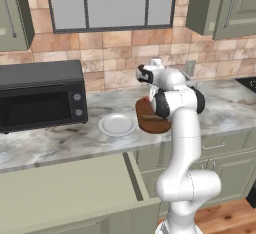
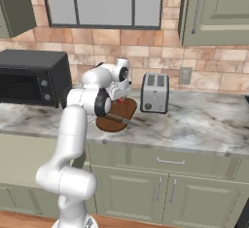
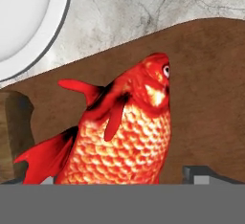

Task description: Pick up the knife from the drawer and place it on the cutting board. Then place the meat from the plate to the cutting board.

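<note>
red-orange and scaled, the meat [image 3: 129, 132] is seen in the hand view to be a fish-shaped piece lying on the dark brown cutting board [image 3: 206, 98]. its head is pointed toward 1 o'clock and its tail fin is spread toward 8 o'clock. a curved piece of the white plate [image 3: 28, 27] is seen at 10 o'clock, apart from the board, with a strip of marble desk [image 3: 143, 7] between them. at 9 o'clock a brown wooden shape is seen on the board; it cannot be told from that view alone what it is.

the claw [image 3: 127, 176] is placed just above the fish, one dark fingertip [image 3: 206, 174] showing at 4 o'clock. the jaws are spread wide on either side of the fish and nothing is gripped: the fish is released.

in the left base view the plate [image 1: 117, 124] is seen bare on the desk [image 1: 60, 138], with the board [image 1: 150, 118] just beside it at its 3 o'clock, partly hidden by the arm. the drawer [image 1: 65, 188] is pulled open at the lower left, its pale interior showing. a black microwave [image 1: 40, 95] is set at 9 o'clock.

in the right base view the knife [image 2: 121, 120] is laid on the board [image 2: 116, 117], its blade reaching past the board edge toward 4 o'clock. a silver toaster [image 2: 154, 93] is stood near the board at its 2 o'clock.
</note>
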Motion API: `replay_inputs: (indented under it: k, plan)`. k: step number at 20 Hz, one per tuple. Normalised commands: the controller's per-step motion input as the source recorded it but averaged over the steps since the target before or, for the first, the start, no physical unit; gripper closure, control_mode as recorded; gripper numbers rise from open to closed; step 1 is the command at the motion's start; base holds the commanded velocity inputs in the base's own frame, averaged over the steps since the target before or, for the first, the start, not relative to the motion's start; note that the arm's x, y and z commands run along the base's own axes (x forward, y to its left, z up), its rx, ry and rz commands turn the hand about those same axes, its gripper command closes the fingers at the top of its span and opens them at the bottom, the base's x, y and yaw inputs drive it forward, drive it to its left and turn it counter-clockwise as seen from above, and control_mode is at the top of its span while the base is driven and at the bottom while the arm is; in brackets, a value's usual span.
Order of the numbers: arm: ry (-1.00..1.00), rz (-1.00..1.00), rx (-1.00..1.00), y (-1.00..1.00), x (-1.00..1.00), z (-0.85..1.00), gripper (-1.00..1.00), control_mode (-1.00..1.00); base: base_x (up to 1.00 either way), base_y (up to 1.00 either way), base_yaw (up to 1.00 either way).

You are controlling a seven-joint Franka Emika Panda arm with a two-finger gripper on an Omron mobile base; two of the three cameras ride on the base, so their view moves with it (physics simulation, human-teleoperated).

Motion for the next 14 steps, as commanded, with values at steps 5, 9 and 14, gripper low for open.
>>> replay_inputs:
  k: [5,9,14]
  plan:
    - [0.0,0.0,0.01,0.0,0.0,-0.31,-1.0,-1.0,0.0,0.0,0.0]
    - [0.0,0.0,0.05,0.0,0.0,-0.22,-1.0,-1.0,0.0,0.0,0.0]
    - [-0.01,0.0,0.05,-0.02,0.0,-0.08,-1.0,-1.0,0.0,0.0,0.0]
